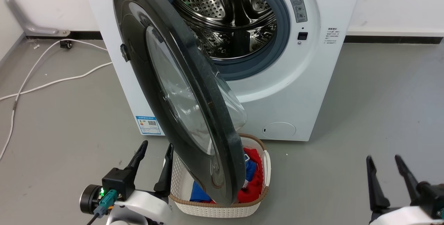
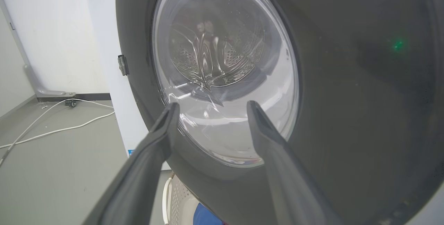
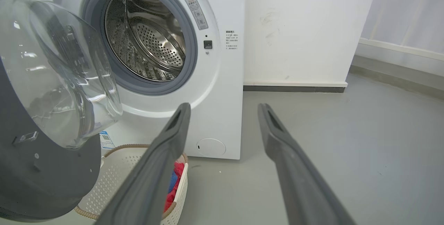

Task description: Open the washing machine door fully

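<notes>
washing machine door (image 1: pixel 180 89) half open, hanging over laundry basket (image 1: pixel 222 211) before washing machine (image 1: pixel 295 89). left tool (image 1: pixel 156 145) spread, empty, facing outer glass; right tool (image 1: pixel 383 158) spread, empty. best pushed at inner rim, hingeward, slowly.

You've got the big white front-loading washing machine (image 1: pixel 295 89) w/ its perforated steel drum (image 1: pixel 222 13) exposed inside a grey rubber gasket (image 1: pixel 282 23). There's a blue sticker (image 1: pixel 150 125) low on the front at left and a round flap (image 1: pixel 279 130) low at right. The large round washing machine door (image 1: pixel 180 89), a glossy black ring around a bulging clear glass bowl, stands approx halfway open on its left-side hinge. It's nearly edge-on to you, bowl facing the opening.
</notes>
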Robot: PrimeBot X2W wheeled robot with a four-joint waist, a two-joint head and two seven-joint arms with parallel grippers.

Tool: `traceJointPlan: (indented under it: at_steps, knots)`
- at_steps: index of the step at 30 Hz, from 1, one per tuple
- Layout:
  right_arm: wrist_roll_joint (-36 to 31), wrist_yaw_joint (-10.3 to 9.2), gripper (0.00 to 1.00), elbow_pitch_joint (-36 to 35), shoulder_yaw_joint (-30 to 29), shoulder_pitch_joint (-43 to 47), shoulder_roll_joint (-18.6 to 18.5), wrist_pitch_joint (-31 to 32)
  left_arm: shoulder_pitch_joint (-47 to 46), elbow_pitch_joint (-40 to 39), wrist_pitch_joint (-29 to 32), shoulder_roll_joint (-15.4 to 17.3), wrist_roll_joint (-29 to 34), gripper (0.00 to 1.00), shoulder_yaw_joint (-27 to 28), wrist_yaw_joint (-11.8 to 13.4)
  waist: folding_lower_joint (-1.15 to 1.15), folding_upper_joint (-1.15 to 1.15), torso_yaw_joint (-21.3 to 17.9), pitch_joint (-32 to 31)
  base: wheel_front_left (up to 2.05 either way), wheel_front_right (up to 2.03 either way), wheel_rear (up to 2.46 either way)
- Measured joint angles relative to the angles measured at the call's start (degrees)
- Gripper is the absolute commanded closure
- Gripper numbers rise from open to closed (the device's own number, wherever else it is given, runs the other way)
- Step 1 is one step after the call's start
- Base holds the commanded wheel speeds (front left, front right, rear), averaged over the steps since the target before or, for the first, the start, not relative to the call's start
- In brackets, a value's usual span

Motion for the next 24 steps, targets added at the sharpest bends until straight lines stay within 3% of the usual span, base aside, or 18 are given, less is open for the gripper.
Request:
traceJointPlan:
  at_steps: [22,24]
  knots:
    - [2.1,0.0,0.0,1.3,2.8,1.4,0.5,-0.4,0.8,1.7,0.0,0.9,-1.1,0.0,-0.7,0.0,0.0,0.0,0.0,-0.3,0.0,0.0,0.0]
    - [2.5,0.0,0.0,1.2,2.9,1.3,0.5,-0.3,0.8,2.2,0.0,0.9,-1.7,0.66,-0.6,0.0,0.0,0.0,0.0,-0.2,0.0,0.0,0.0]
